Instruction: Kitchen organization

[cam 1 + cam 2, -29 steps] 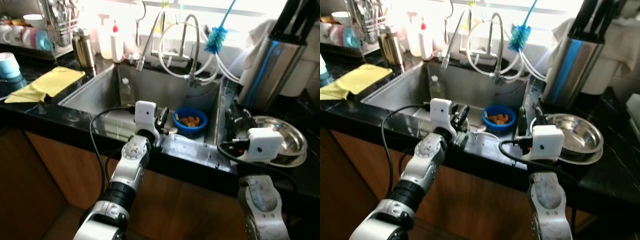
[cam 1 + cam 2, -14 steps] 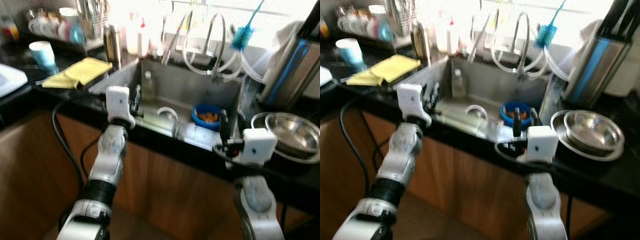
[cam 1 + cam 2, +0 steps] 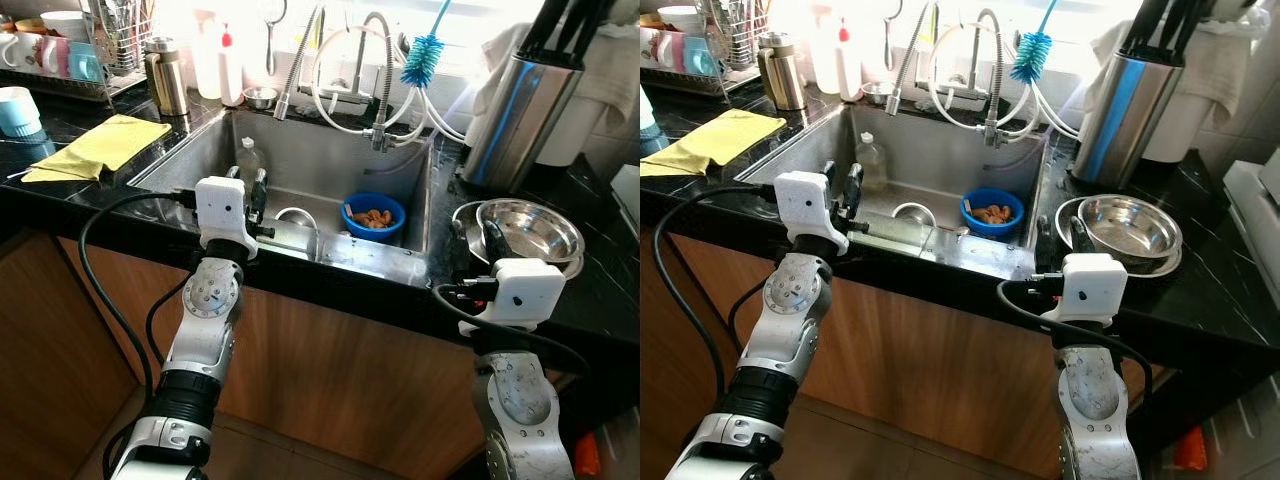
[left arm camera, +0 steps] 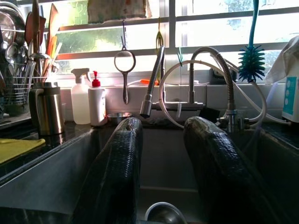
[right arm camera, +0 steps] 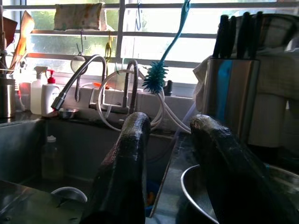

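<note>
My left gripper hovers open over the front left edge of the steel sink, fingers pointing at the taps, nothing between them. In the basin lie a small steel cup, a blue bowl with orange food, and a clear plastic bottle. My right gripper is open at the left rim of the stacked steel bowls on the black counter, right of the sink. The left wrist view shows its fingers apart above the steel cup. The right wrist view shows the steel bowl under its fingers.
A yellow cloth lies on the counter at left, with a dish rack, a steel jug and soap bottles behind. Hoses and a blue brush hang over the sink. A tall steel knife holder stands at right.
The camera has swung and pulled back. My left gripper has moved left along the sink's front edge, away from the blue bowl. My right gripper stays by the steel bowls.
</note>
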Controlling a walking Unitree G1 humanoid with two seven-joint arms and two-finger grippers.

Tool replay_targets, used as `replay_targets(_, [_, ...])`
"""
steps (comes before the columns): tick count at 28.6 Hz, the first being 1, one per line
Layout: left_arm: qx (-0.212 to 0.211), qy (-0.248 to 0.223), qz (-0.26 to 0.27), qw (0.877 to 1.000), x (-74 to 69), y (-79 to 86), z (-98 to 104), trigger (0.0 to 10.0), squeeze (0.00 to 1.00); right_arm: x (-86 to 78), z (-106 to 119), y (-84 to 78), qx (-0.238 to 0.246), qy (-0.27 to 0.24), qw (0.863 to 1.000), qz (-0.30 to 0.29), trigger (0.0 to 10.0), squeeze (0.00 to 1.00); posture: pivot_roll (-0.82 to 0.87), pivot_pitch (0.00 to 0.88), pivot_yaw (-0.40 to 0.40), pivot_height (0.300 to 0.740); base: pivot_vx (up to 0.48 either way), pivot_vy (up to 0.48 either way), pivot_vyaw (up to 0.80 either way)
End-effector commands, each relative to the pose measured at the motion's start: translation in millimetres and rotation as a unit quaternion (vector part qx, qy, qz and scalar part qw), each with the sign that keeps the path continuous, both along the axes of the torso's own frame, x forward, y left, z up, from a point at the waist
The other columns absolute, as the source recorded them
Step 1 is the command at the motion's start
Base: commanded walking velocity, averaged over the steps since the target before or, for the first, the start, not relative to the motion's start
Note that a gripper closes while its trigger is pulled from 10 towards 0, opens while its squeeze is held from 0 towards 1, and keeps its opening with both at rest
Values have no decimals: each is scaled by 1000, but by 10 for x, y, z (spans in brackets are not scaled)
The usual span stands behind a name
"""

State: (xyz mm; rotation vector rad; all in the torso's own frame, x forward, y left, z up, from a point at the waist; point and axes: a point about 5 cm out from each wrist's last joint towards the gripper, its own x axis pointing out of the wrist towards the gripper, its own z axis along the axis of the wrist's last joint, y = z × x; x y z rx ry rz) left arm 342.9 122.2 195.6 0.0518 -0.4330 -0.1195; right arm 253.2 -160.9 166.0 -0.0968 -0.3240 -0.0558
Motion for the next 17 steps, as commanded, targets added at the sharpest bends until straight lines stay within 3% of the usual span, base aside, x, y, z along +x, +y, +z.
replay_targets(1, [-1, -3, -7, 1000, -15, -24, 16, 10000, 0, -8, 1, -53, 1, -1, 1000, -13, 10000, 0, 76, 25, -66, 740, 0, 0, 0])
replay_targets(17, [-1, 17, -26, 1000, -1, -110, -32, 10000, 0, 25, -2, 17, 19, -3, 1000, -11, 10000, 0, 82, 0, -61, 740, 0, 0, 0])
